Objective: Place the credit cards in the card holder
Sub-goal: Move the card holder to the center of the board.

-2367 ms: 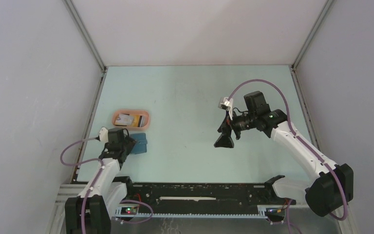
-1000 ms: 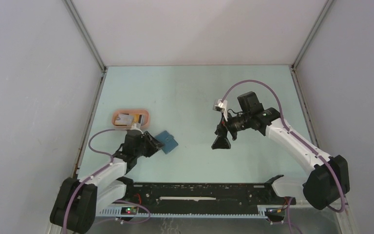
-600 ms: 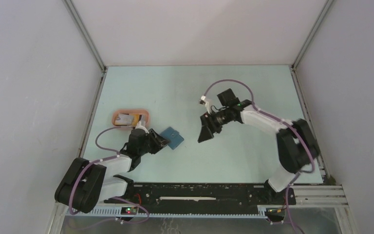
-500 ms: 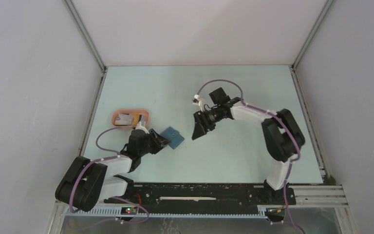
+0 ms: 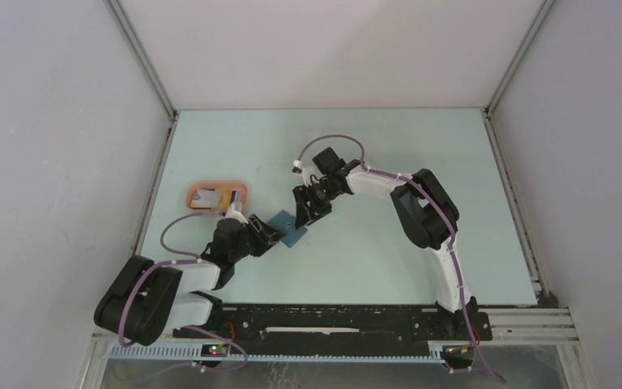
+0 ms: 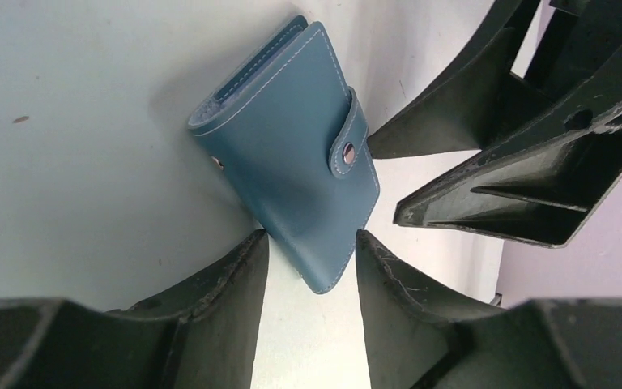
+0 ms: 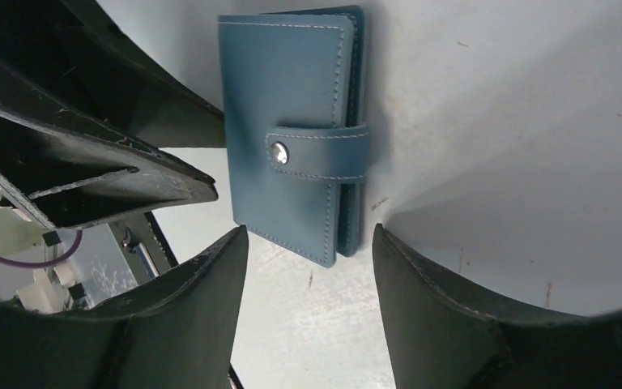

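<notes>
The card holder (image 5: 291, 228) is a dark-blue wallet, snapped shut, lying flat on the table right of the pink tray. In the left wrist view its near corner (image 6: 324, 259) sits between the fingers of my left gripper (image 6: 312, 253), which is open, with a gap on the right side. My right gripper (image 7: 308, 241) comes from the opposite side, open, its fingertips straddling the near end of the card holder (image 7: 291, 138) without touching. The credit cards (image 5: 210, 197), a whitish one and a yellow-orange one, lie in the tray.
The salmon-pink oval tray (image 5: 243, 192) stands just beyond my left gripper (image 5: 268, 235). My right gripper (image 5: 301, 212) and left gripper almost meet over the holder. Grey walls close in the table at left, back and right.
My right arm has swung left across the table and its gripper now reaches the card holder. The holder slid a little to the right with my left gripper. The left jaws have narrowed slightly.
</notes>
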Robot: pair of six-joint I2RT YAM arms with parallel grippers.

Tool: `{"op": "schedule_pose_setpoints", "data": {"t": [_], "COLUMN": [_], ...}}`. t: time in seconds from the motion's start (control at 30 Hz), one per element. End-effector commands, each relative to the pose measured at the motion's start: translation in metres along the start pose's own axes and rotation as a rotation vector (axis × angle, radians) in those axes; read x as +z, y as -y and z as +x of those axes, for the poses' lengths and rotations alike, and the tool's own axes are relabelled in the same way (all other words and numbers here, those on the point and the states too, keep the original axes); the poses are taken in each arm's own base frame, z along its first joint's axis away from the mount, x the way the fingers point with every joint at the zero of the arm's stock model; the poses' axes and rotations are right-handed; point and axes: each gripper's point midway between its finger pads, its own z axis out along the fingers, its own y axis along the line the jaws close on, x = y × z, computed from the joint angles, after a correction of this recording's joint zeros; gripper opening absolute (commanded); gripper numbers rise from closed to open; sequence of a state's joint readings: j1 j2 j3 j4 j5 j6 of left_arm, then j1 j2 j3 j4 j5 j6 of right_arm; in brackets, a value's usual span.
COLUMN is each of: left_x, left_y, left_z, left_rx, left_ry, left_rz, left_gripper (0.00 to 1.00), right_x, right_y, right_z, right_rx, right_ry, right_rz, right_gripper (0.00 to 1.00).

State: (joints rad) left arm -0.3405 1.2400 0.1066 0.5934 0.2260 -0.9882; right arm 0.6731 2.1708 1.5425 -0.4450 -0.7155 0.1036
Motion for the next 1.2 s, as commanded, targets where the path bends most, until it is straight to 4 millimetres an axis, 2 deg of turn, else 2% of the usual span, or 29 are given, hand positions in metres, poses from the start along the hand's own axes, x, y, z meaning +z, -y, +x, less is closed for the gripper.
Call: {"op": "schedule_pose_setpoints", "data": {"t": [0.0,0.1,0.37,0.5,0.53,0.63,0.7,0.8,0.9,1.07,1.17], "left_x": [-0.005,-0.002,0.007,0.01,0.01,0.008,0.008,0.011,0.015,0.017,0.017], "left_y": [-0.044,-0.045,-0.039,-0.025,-0.021,-0.012,-0.006,0.004,0.01,0.021,0.025], "left_z": [0.033,0.036,0.043,0.039,0.038,0.034,0.033,0.031,0.03,0.031,0.029], "left_rx": [-0.025,-0.04,-0.067,-0.075,-0.076,-0.076,-0.071,-0.071,-0.089,-0.12,-0.113], "left_ry": [-0.105,-0.118,-0.15,-0.139,-0.131,-0.108,-0.11,-0.111,-0.112,-0.129,-0.114], "left_rz": [-0.14,-0.132,-0.075,0.0,0.021,0.074,0.102,0.146,0.187,0.26,0.278], "left_gripper": [0.5,0.47,0.29,0.24,0.24,0.3,0.35,0.4,0.4,0.38,0.33], "right_x": [0.014,0.02,0.02,0.013,0.011,0.004,0.001,0.0,-0.001,-0.003,-0.003], "right_y": [0.005,0.001,-0.017,-0.018,-0.015,-0.003,0.002,0.002,-0.001,-0.002,-0.002], "right_z": [0.006,0.015,0.024,0.019,0.018,0.016,0.018,0.022,0.023,0.024,0.025], "right_rx": [0.032,0.052,0.117,0.142,0.14,0.158,0.172,0.174,0.168,0.179,0.185], "right_ry": [-0.037,-0.065,-0.086,-0.06,-0.052,-0.032,-0.031,-0.043,-0.049,-0.055,-0.059], "right_rz": [0.035,0.005,-0.101,-0.132,-0.123,-0.108,-0.109,-0.123,-0.14,-0.172,-0.181], "right_gripper": [0.67,0.65,0.56,0.39,0.31,0.14,0.08,0.05,0.03,0.02,0.02]}}
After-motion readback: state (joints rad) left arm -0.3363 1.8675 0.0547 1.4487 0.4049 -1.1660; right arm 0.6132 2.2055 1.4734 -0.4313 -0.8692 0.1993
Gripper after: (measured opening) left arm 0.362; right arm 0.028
